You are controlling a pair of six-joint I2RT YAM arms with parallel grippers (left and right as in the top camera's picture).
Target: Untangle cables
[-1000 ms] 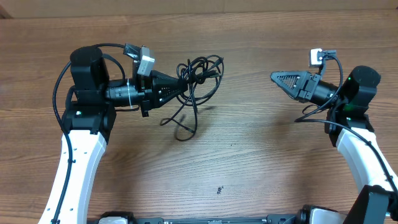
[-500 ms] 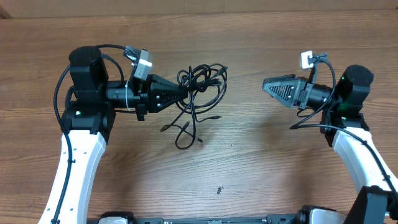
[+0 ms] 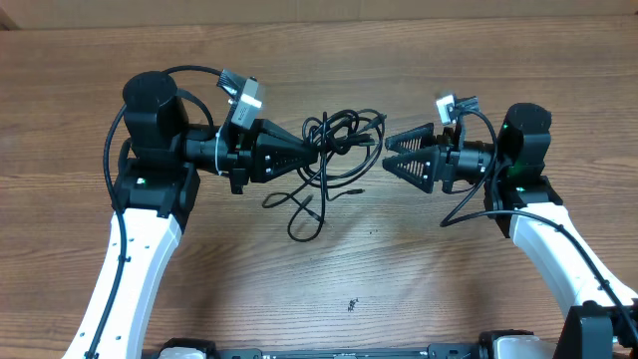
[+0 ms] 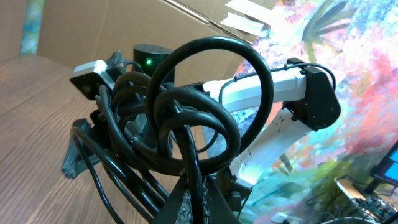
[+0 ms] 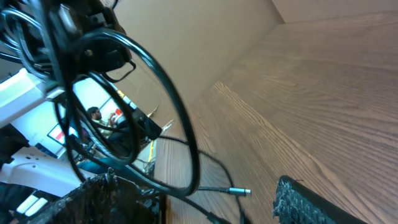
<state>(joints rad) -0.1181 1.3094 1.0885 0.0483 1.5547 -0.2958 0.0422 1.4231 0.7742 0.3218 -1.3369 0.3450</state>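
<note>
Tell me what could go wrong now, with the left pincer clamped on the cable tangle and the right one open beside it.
1. The right pincer may close on several loops of the cables at once, so pulling could tighten the knot.
2. The left pincer grips the bundle near one edge; a tug might slip it free.

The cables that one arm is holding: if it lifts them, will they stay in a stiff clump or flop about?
Probably floppy: the cables trail in loose loops from the jaws of the left gripper. Likely light too, since these thin cords hang from a single pinch. The silver-tipped plug end lies free, so it may swing or snag.
</note>
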